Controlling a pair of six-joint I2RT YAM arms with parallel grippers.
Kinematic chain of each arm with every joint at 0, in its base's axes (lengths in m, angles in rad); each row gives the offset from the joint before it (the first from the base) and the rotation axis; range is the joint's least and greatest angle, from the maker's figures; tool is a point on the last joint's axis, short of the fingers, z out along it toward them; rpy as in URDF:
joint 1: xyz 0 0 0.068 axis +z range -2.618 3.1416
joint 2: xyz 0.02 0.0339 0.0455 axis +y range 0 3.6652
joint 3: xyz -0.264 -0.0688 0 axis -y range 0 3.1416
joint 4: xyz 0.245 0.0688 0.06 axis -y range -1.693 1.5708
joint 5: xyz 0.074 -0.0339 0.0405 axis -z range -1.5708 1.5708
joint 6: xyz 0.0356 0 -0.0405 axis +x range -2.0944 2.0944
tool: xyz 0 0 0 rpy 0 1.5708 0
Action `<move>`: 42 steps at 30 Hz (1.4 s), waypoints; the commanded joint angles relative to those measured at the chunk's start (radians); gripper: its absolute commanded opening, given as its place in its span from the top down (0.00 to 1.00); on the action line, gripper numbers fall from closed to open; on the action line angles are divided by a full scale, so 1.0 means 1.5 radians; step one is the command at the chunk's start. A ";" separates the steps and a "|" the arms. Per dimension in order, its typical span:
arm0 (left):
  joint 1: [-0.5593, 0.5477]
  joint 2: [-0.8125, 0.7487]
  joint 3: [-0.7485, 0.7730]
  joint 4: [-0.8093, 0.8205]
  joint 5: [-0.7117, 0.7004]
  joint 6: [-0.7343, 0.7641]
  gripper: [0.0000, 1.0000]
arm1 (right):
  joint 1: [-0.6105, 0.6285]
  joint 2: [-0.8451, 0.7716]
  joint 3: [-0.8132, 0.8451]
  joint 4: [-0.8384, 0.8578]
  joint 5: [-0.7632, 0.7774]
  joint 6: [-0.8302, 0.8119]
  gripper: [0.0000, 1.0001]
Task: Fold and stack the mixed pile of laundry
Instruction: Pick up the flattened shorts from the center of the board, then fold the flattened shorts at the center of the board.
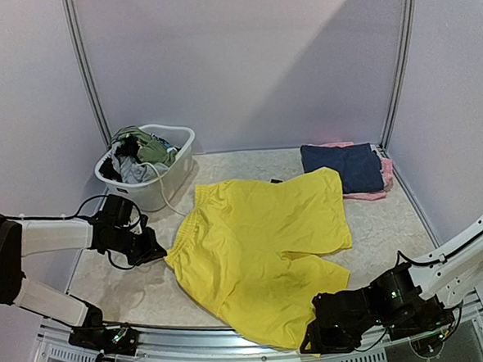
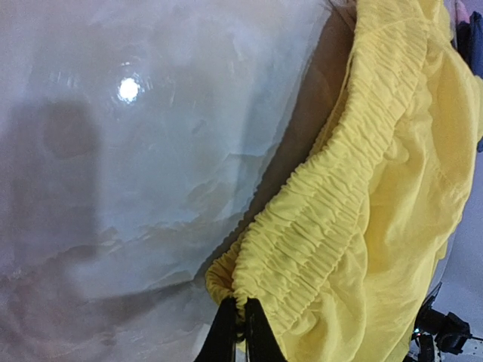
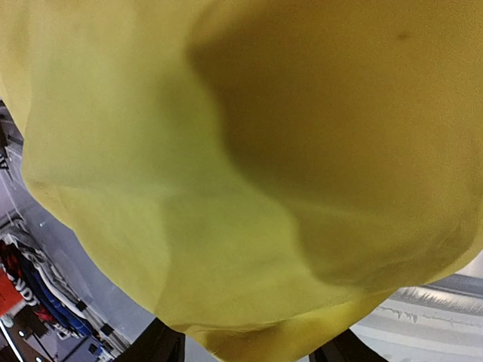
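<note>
Folding of the shorts [image 1: 262, 245] seems begun: left gripper [image 2: 240, 320] pinches the waistband [image 2: 317, 211]; right gripper [image 3: 249, 345], fingers spread, must close on the hem [image 3: 249, 320].

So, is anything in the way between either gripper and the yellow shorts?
Nothing visible. The left gripper is shut on the elastic waistband corner of the bright yellow fabric shorts, and the right gripper sits open at a leg hem, with cloth inside it.
</note>
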 commanded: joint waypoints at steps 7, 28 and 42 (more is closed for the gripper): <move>0.006 -0.036 0.014 -0.066 -0.015 0.016 1.00 | 0.005 -0.074 0.008 -0.169 0.122 0.051 0.95; -0.025 -0.315 0.157 -0.621 -0.082 -0.110 1.00 | 0.003 -0.259 0.080 -0.387 0.164 0.134 1.00; -0.028 -0.335 0.216 -0.723 -0.107 -0.126 1.00 | -0.096 -0.180 0.243 -0.569 0.310 0.095 1.00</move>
